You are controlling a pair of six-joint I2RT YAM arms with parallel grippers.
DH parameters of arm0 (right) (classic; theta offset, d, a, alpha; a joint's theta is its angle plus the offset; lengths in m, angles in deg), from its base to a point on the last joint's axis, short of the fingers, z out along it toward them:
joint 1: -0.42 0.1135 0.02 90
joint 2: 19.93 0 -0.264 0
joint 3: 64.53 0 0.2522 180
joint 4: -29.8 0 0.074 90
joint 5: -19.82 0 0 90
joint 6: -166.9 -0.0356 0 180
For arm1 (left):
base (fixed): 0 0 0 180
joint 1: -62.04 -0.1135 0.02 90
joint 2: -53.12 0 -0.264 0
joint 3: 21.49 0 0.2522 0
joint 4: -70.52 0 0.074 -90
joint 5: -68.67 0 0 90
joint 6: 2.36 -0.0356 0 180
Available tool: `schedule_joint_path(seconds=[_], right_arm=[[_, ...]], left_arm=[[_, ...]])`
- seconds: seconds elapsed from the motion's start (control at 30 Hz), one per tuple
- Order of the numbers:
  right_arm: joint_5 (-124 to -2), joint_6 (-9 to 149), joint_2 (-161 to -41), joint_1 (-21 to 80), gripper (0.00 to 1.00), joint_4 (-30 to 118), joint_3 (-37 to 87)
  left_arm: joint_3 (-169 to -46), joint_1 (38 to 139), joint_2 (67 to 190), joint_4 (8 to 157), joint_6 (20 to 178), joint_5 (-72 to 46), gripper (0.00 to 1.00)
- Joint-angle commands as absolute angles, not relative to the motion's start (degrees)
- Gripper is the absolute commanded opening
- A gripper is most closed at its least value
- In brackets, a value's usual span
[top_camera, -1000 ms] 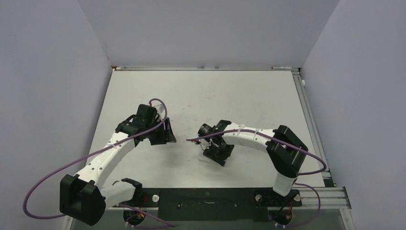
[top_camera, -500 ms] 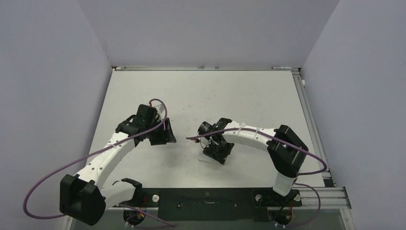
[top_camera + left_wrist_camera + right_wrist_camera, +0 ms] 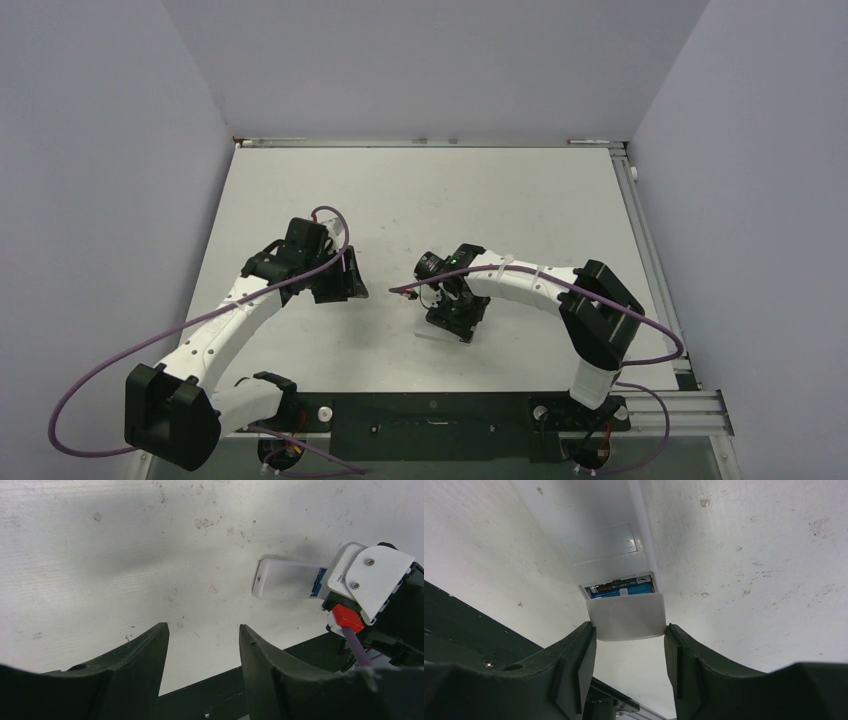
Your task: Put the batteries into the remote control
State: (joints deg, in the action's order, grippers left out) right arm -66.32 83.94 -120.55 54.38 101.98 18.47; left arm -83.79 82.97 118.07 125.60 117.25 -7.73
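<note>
Looks like the closing-up step: the right fingers (image 3: 574,665) pinch the small ribbed white cover (image 3: 626,616), butted against the open end of the remote control (image 3: 599,530), which lies smooth back up on the scuffed white worktop (image 3: 749,555). The batteries (image 3: 619,591) seem seated, with just a blue label peeking out. Next it needs a straight, level slide home. The left fingers (image 3: 135,660) hang apart and empty.

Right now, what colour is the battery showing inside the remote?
The battery is blue, clearest in the right wrist view.
</note>
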Motion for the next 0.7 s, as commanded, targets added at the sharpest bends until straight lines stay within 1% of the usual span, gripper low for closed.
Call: schedule_joint_path(seconds=[0.0, 0.67], right_arm=[[-66.14, 85.73, -119.8, 54.25, 0.08, 102.41, 20.07], [-65.91, 88.4, -122.55, 55.5, 0.08, 100.76, 21.05]], left_arm=[[-83.75, 82.7, 117.43, 123.53, 117.6, -7.29, 0.51], [-83.86, 82.7, 117.66, 123.56, 117.49, -7.27, 0.51]])
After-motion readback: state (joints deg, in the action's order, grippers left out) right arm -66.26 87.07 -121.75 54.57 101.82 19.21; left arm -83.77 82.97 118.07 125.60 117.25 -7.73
